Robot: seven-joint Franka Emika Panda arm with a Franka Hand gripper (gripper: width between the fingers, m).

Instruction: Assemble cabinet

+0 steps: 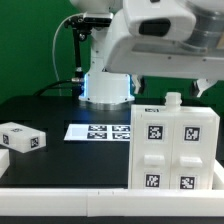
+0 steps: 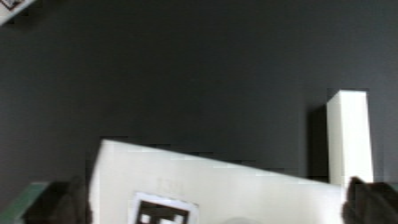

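Observation:
The cabinet (image 1: 175, 145) is a white box with square black-and-white tags on its front. It stands upright at the exterior view's right, near the table's front edge. My gripper (image 1: 172, 86) hangs just above its top, mostly hidden by the arm's white housing. In the wrist view the gripper (image 2: 208, 206) is open wide. Its dark fingertips (image 2: 54, 205) stand either side of a white tagged face of the cabinet (image 2: 214, 180). I see no contact. A narrow white strip (image 2: 347, 135) rises beside that face.
A small loose white tagged block (image 1: 22, 138) lies at the exterior view's left. The marker board (image 1: 100, 132) lies flat mid-table. The robot's lit base (image 1: 107, 88) stands behind it. A white rim (image 1: 60, 200) runs along the front. A white tagged corner (image 2: 13, 9) shows in the wrist view.

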